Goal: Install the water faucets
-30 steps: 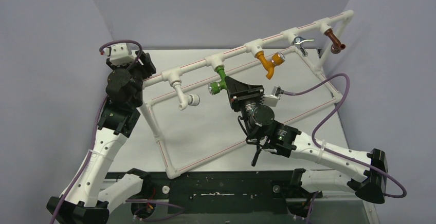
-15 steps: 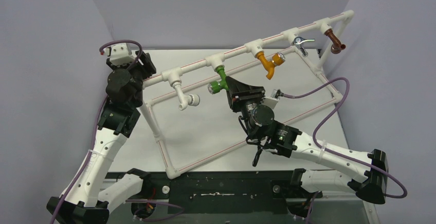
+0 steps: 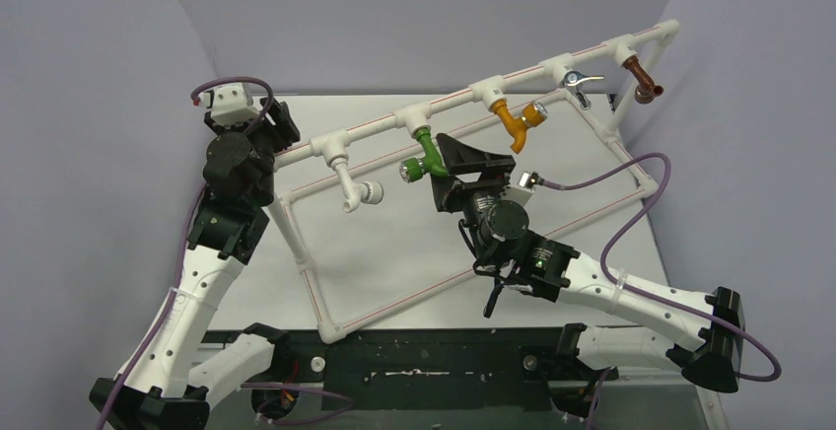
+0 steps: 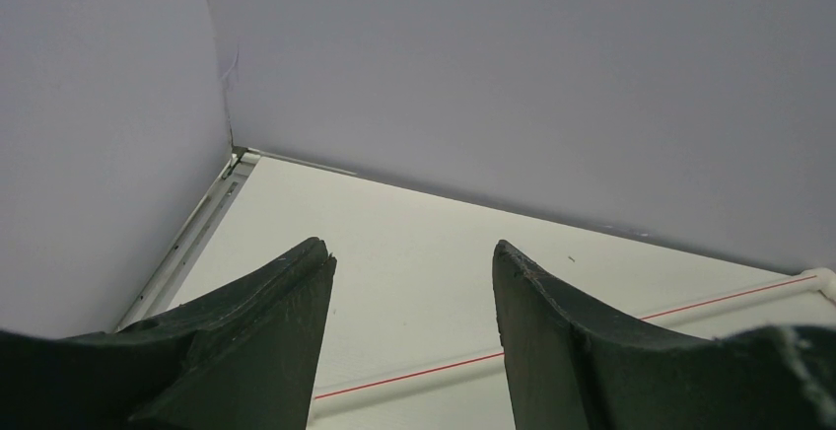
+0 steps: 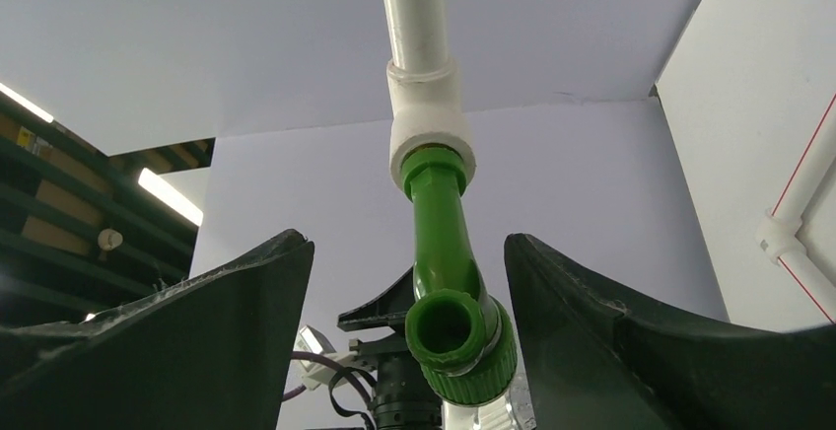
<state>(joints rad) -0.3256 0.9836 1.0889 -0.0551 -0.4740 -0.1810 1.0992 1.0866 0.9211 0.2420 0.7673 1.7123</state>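
Seemingly tightening green tap into tee fitting; right gripper straddling it, jaws released; left gripper idling, released. Next needing clamping, twisting.

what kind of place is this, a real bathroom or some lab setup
Probably a robot lab test bench, not real plumbing: a white pipe frame sits on a table inside plain lilac walls, with a plastic green tap and orange tap fitted.
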